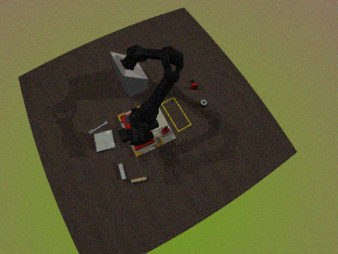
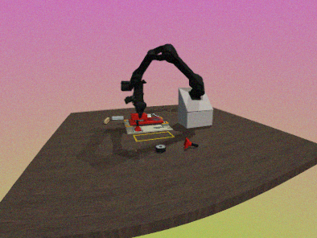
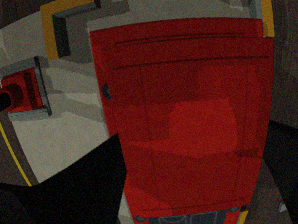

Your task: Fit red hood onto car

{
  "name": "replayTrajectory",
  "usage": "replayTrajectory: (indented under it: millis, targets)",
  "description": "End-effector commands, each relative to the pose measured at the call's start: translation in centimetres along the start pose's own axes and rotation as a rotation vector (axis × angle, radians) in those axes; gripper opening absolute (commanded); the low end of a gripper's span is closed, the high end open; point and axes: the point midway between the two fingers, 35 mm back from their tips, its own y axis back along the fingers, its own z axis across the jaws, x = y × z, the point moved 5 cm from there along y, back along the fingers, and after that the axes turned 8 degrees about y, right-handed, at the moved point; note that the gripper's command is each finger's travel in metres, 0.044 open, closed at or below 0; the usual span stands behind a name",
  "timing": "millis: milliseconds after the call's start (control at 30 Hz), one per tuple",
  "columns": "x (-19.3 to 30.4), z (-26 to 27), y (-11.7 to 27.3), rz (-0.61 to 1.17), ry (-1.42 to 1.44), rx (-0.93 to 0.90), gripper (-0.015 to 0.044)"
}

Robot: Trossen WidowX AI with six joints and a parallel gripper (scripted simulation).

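Observation:
The hood (image 3: 200, 120) (image 2: 134, 117), a red shell with a flat roof, lies between the two black fingers of my gripper (image 3: 193, 132) (image 2: 140, 114), which is shut on it. The hood is over the red chassis (image 1: 126, 120) (image 2: 154, 121), which sits in a jig with orange corner brackets (image 3: 48, 30) (image 1: 137, 153). In the wrist view, red bodywork shows beyond the hood's far edge and a dark grille part at the bottom. The pegs, the corner holes and the engine block are hidden, so I cannot tell whether the hood sits flat. In the top view the hand hides the fingertips.
A red part with a black knob (image 3: 22, 95) (image 1: 165, 130) (image 2: 137, 129) stands on the pale board (image 3: 55, 150) (image 1: 170, 136). A yellow outline (image 1: 184, 115) (image 2: 154, 139), a small wheel (image 1: 203, 103) (image 2: 160, 148), a pale square plate (image 1: 105, 141) and a wrench (image 1: 98, 127) lie around it.

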Motion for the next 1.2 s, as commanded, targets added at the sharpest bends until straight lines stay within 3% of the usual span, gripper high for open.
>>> replayTrajectory:
  millis: [0, 700, 1167]
  targets:
    - [-0.01, 0.12, -0.77, 0.006, 0.004, -0.004, 0.0000]
    - [-0.07, 0.04, -1.02, 0.002, 0.001, -0.002, 0.0000]
    - [-0.14, -0.03, -0.62, -0.006, 0.000, 0.000, 0.0367]
